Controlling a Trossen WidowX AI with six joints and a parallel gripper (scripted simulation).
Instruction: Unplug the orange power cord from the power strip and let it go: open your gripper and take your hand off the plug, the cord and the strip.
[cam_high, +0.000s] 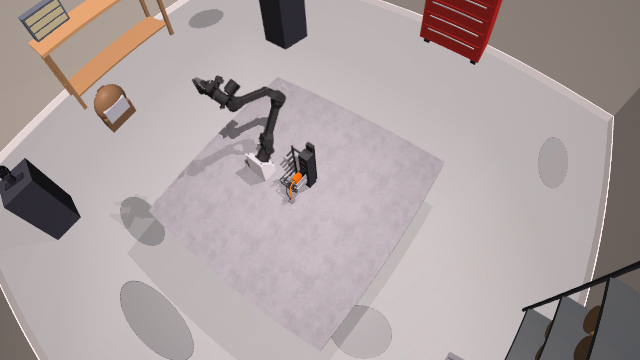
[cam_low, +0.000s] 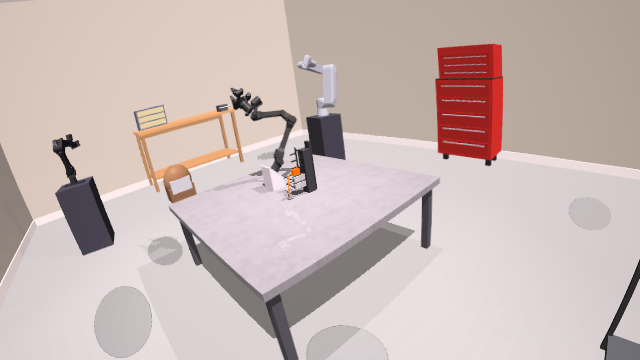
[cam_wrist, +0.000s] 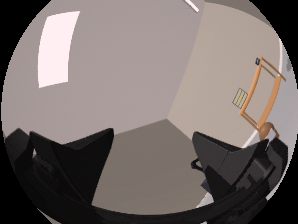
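The orange plug (cam_high: 297, 177) (cam_low: 295, 171) is at the left side of the upright black power strip (cam_high: 310, 167) (cam_low: 309, 172). Its orange cord (cam_high: 291, 191) (cam_low: 289, 186) hangs down from it toward the tabletop. The plug is too small in view to tell how far it sits in the strip. My gripper (cam_high: 196, 84) (cam_low: 233, 93) (cam_wrist: 154, 135) is open and empty. It is raised high, far back and left of the strip, pointing away from it, and touches neither plug, cord nor strip. The wrist view shows only walls and furniture between and beyond the fingers.
The grey table (cam_high: 300, 260) (cam_low: 350, 220) carries the arm's white base (cam_high: 260, 167) (cam_low: 271, 178) just left of the strip. Dark prongs and pale pieces stand close around the plug. A wooden bench (cam_high: 117, 55) (cam_low: 185, 120) and a brown chair (cam_high: 111, 100) (cam_low: 178, 177) are beyond the table's left side.
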